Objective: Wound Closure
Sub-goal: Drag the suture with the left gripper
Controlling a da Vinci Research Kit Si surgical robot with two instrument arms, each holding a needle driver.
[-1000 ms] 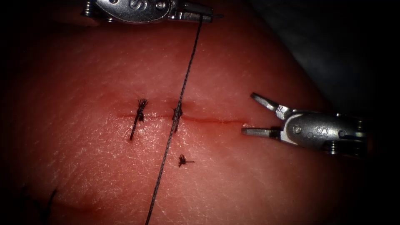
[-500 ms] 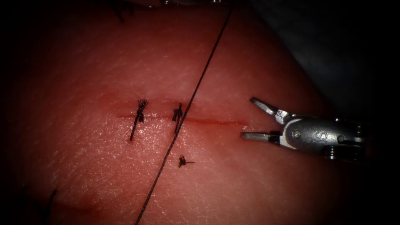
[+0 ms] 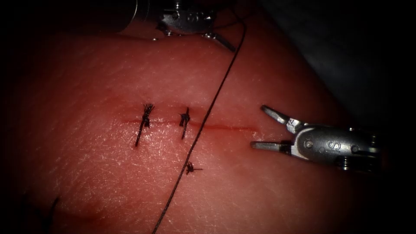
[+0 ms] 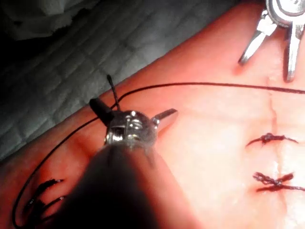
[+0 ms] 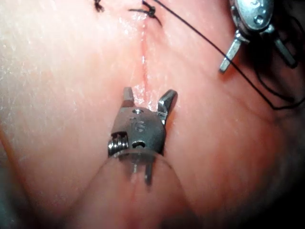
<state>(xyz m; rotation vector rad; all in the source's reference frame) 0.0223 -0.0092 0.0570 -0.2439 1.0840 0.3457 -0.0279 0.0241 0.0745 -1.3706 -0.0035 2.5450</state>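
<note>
Up at the far edge of the tissue (image 3: 268, 186), the left tool (image 4: 133, 112) has let go of the thread (image 3: 203, 121) it was gripping a second ago. Its jaws now stand wide with nothing in them. The thread has gone slack and slid to the right of the two tied stitches (image 3: 145, 119), lying across the cut (image 3: 225, 127).

The right tool (image 3: 260, 126) waits wide open and empty by the cut's right end. I cannot tell where the needle is. The tissue looks wet and shiny, with open cut left to close. Grey cloth (image 4: 95, 43) lies past its edge.

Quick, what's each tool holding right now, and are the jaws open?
Left arm's tool: jaws open, holding nothing.
Right arm's tool: jaws open, holding nothing.
</note>
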